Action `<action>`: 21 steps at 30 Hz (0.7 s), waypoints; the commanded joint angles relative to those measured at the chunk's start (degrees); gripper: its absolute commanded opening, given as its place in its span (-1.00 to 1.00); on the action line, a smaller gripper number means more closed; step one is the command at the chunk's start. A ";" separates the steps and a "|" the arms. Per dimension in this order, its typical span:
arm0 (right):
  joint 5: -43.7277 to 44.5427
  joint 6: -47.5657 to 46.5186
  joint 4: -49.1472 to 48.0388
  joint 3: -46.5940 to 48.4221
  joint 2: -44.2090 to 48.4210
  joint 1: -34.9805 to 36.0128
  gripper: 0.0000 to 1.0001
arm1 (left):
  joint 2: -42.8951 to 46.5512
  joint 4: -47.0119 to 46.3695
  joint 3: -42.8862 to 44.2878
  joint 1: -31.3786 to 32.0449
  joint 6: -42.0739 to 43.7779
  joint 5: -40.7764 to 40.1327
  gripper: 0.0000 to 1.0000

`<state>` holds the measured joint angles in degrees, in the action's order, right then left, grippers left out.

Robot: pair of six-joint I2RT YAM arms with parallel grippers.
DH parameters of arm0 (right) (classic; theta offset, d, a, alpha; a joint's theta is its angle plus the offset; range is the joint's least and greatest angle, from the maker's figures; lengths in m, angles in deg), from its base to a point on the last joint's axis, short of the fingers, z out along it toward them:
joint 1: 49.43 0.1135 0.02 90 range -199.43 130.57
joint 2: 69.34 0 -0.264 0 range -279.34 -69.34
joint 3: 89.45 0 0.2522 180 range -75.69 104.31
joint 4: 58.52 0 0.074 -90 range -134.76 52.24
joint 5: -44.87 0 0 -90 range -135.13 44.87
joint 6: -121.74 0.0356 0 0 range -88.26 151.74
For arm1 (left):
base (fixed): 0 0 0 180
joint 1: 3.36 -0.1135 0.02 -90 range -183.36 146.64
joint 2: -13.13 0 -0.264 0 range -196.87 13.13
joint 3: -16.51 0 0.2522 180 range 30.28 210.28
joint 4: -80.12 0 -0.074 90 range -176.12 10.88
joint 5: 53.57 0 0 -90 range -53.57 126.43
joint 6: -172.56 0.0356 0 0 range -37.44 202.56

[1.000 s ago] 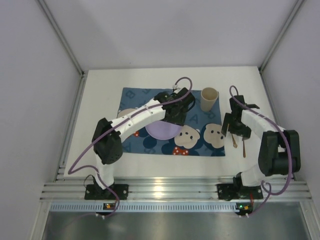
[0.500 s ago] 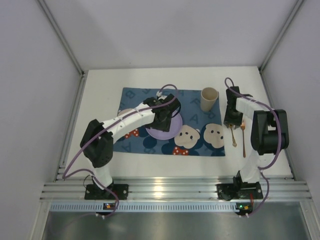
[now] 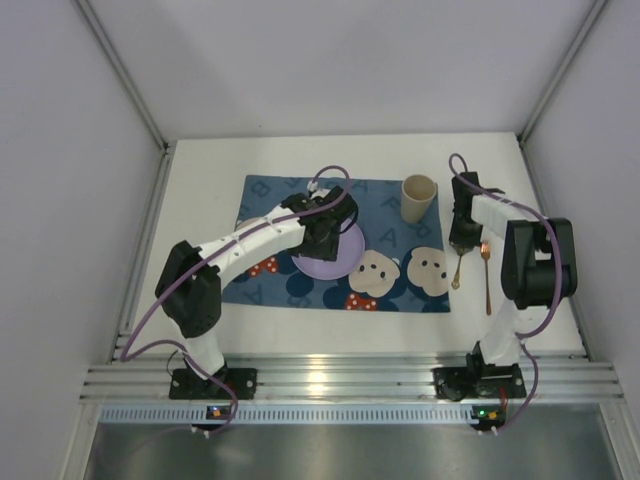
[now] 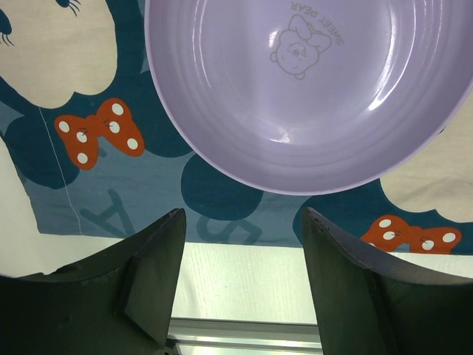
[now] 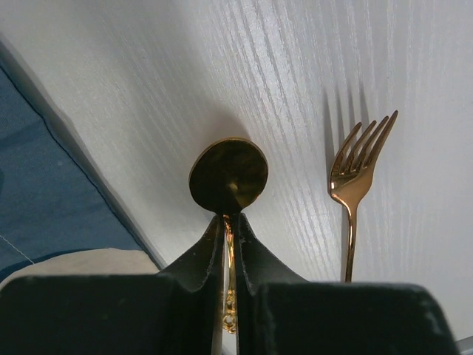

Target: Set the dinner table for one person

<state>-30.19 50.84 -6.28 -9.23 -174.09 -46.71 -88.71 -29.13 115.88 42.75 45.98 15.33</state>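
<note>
On the white dinner table (image 3: 200,200) lies a blue cartoon placemat (image 3: 300,290) with a purple bowl (image 3: 335,260) on it. My left gripper (image 3: 325,225) hovers by the bowl's near edge, open and empty; the left wrist view shows the bowl (image 4: 295,89) ahead of the gripper (image 4: 244,259). My right gripper (image 3: 462,235) is shut on the handle of a gold spoon (image 3: 457,272) just right of the placemat. In the right wrist view the spoon's bowl (image 5: 228,174) sticks out past the closed gripper (image 5: 230,222). A gold fork (image 5: 355,177) lies beside it.
A beige cup (image 3: 419,198) stands on the placemat's far right corner, close to my right arm. The fork (image 3: 487,285) lies on bare table right of the spoon. An aluminium rail (image 3: 340,378) runs along the near edge, and grey walls close in the sides.
My right gripper has closed on the spoon's handle, and the spoon has tilted slightly toward the placemat. The left gripper has drawn back left from the bowl, staying open.
</note>
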 commanded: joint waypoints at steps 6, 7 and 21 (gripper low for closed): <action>-0.97 0.77 1.59 0.85 -1.53 -1.05 -1.00 | 0.42 -0.13 2.29 -0.14 -0.34 -0.96 0.36; -0.79 0.77 2.56 1.65 -0.38 -0.96 -1.00 | 0.33 -0.04 2.64 -0.14 -0.25 -0.96 0.36; -0.17 4.11 18.65 15.54 16.58 6.59 -1.00 | 0.15 2.51 7.82 -0.23 0.02 -0.34 0.36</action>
<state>-31.11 53.52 7.55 4.10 -161.52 -42.86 -88.80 -28.52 121.43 42.75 46.02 15.37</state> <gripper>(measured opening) 0.004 0.679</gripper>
